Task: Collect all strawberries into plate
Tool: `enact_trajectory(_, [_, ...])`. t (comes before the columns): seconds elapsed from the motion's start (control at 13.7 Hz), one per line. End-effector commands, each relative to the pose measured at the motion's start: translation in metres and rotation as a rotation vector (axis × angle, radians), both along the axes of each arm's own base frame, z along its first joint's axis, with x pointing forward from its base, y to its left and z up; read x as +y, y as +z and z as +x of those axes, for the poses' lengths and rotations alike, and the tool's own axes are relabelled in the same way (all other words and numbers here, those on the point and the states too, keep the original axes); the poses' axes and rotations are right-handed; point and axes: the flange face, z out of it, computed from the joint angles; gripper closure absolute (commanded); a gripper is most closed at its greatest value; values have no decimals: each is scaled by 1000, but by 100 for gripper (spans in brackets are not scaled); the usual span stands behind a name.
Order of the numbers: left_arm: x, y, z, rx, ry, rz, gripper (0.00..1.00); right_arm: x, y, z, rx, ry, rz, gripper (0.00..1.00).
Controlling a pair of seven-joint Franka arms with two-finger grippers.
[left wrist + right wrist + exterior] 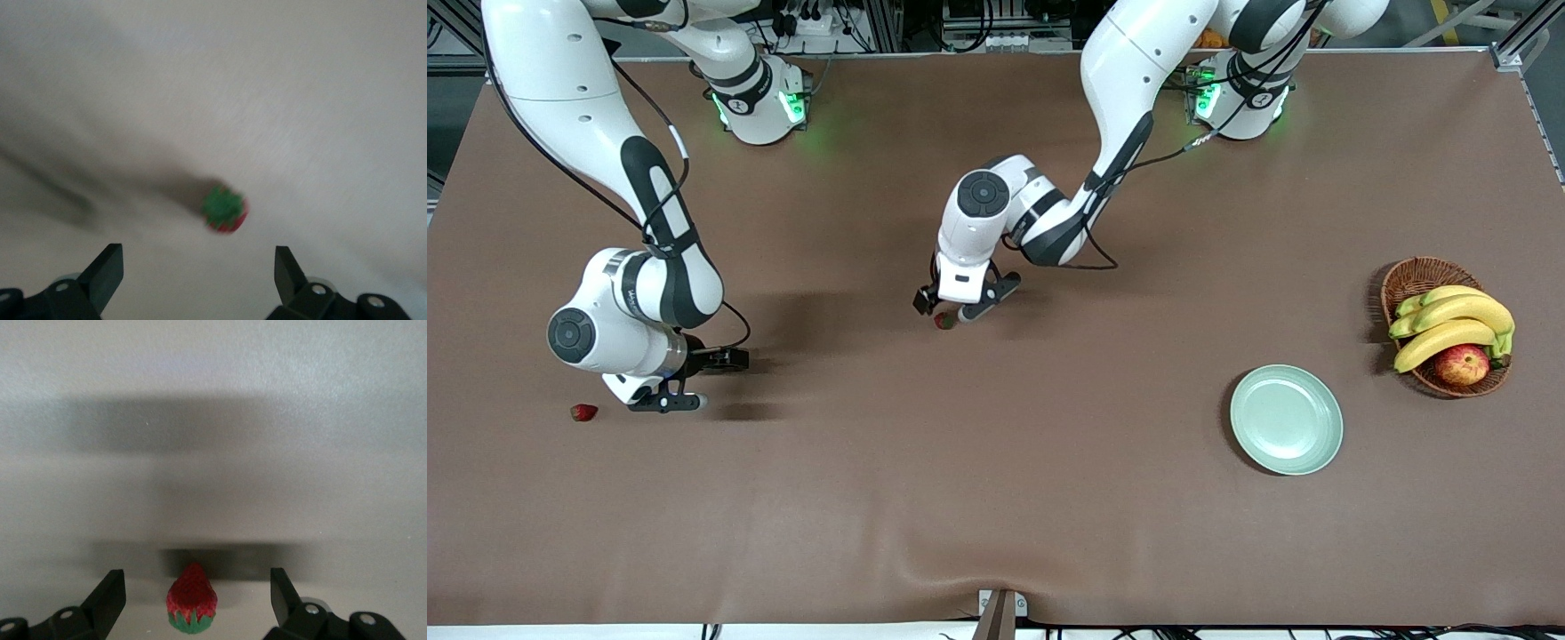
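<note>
Two-arm strawberry collection. The left tool [199, 260], fingers apart, hangs low over a strawberry [944, 320] at mid-desk. The right tool [197, 583], fingers also apart, straddles a second strawberry [192, 600] toward the right arm's end. The plate [1240, 418] sits bare, well apart from both, toward the left arm's end. Hazard: these small, rounded berries may roll or squirt free if a finger touches first off-centre, or slip out during the long carry.
</note>
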Motion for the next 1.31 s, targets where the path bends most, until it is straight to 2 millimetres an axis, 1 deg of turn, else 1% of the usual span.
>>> enact_trajectory(0.0, [-8, -7, 16, -65, 96, -36, 0, -3, -4, -11, 20, 3, -1, 11])
enact_trajectory(0.07, [-7, -11, 17, -63, 135, -47, 0, -1, -3, -11, 22, 5, 0, 14])
enact_trajectory(0.15, [-7, -13, 17, -56, 169, -55, 0, 1, -5, -13, 37, 8, 2, 20])
enact_trajectory(0.29, [-8, -14, 16, -42, 212, -59, 0, 1, -5, -14, 43, 7, 3, 28])
enact_trajectory(0.36, [-8, -14, 16, -34, 237, -63, 0, 3, -5, -14, 45, 13, 2, 33])
enact_trajectory(0.44, [-7, -16, 15, -29, 248, -61, 0, 6, -4, -14, 44, 16, 4, 41])
enact_trajectory(0.51, [-7, -18, 15, -27, 251, -59, 0, 7, -4, -14, 50, 21, 4, 46])
enact_trajectory(0.58, [-7, -19, 15, -25, 254, -59, 0, 8, -2, -13, 47, 22, 5, 55])
enact_trajectory(0.66, [-7, -19, 14, -20, 258, -61, 0, 8, 0, -12, 43, 22, 6, 68])
enact_trajectory(0.73, [-7, -22, 14, -12, 280, -61, 0, 8, 2, -11, 38, 23, 6, 78])
enact_trajectory(0.8, [-6, -22, 15, -8, 302, -62, 0, 8, 5, -10, 35, 25, 7, 87])
enact_trajectory(0.88, [-7, -22, 14, -6, 305, -63, 0, 8, 10, -8, 28, 25, 8, 95])
enact_trajectory(0.95, [-7, -22, 14, -6, 305, -63, 0, 10, 17, -4, 34, 27, 14, 100])
enact_trajectory(1.02, [-6, -24, 14, -4, 305, -61, 0, 12, 29, 2, 49, 26, 25, 100])
enact_trajectory(1.24, [-9, -31, 8, 1, 299, -53, 0, 22, 80, 20, 74, 45, 57, 100])
